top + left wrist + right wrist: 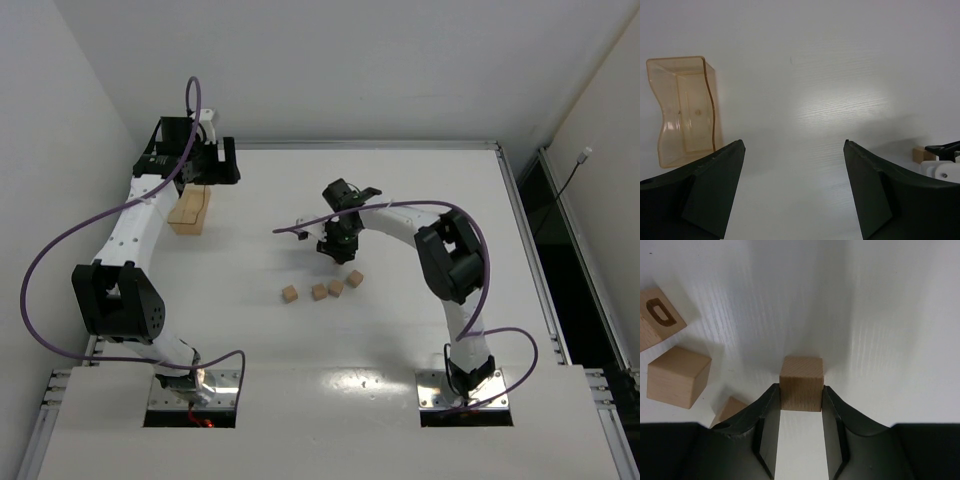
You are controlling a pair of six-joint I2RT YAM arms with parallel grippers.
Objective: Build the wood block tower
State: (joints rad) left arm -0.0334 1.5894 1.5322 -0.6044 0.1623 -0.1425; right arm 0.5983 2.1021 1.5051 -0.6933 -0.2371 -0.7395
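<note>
White table [880, 315]; wood block [801, 382] pinched in right hand [801, 392].

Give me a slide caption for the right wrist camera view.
Right end effector shut on a plain wooden cube; a lettered cube lies loose at left on the white table.

You see two arms of the same build. The left arm [130, 225] and the right arm [392, 220] have white, rounded links, joined by bulky black joint housings [115, 300]. A purple cable [45, 250] runs in loose loops along each arm. Each arm is bolted on a silver metal plate [225, 385] at the near edge of the desk [300, 340]. In the wrist cameras, the left fingers [710, 195] and the right fingers [765, 432] are matte black, with flat, angular faces.
</note>
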